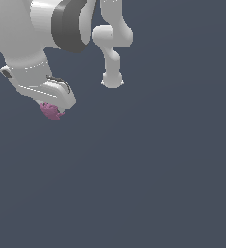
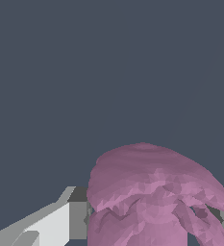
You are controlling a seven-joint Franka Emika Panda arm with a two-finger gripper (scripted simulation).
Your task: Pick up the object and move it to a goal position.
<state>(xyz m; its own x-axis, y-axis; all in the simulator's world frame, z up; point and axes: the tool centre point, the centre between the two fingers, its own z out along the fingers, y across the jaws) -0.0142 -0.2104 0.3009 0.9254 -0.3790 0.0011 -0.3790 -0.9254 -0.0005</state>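
Note:
The object [image 1: 50, 111] is a small pinkish-purple lumpy figure that pokes out just below my white gripper [image 1: 54, 107] at the exterior view's upper left. In the wrist view the object [image 2: 152, 192] looms large and fills the space between my fingers [image 2: 51, 223], which press against its sides. The gripper is shut on it. Most of the fingers are hidden behind the hand in the exterior view.
The arm's base and lower links [image 1: 112, 53] stand at the top middle of the exterior view. Plain dark grey-blue ground [image 1: 148, 174] spreads across the remainder of the picture.

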